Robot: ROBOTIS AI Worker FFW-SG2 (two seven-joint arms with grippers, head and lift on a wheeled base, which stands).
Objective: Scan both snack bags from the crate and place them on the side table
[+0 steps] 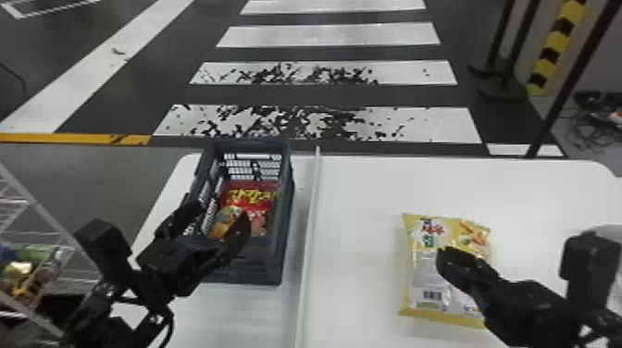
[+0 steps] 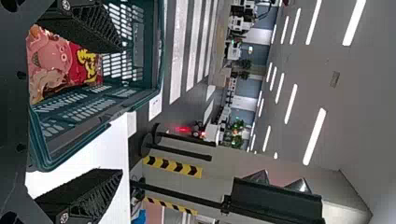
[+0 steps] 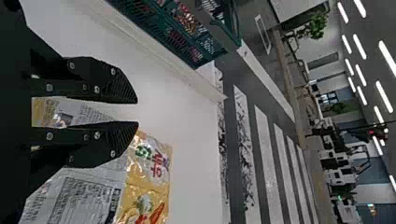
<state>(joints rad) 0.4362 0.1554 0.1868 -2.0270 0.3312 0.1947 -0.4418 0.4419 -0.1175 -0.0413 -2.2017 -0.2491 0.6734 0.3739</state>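
My left gripper (image 1: 221, 208) is at the near left part of the dark crate (image 1: 273, 259), above a red snack bag (image 1: 252, 189) lying inside. In the left wrist view, its fingers are spread wide, the left gripper (image 2: 122, 110) straddling a crate wall, with the red bag (image 2: 70, 60) beyond one finger. My right gripper (image 1: 445, 261) is over a yellow snack bag (image 1: 423, 273), which lies flat on the white table (image 1: 361, 208). Seen from the right wrist, the right gripper (image 3: 137, 113) has a narrow gap between its fingers, and the yellow bag (image 3: 154, 177) is beneath.
A raised white strip (image 1: 309, 240) runs between the crate and the yellow bag. At the left stands a white wire rack (image 1: 37, 208) with colourful packages. Black posts and a yellow-black striped post (image 1: 555, 46) stand on the floor beyond the table.
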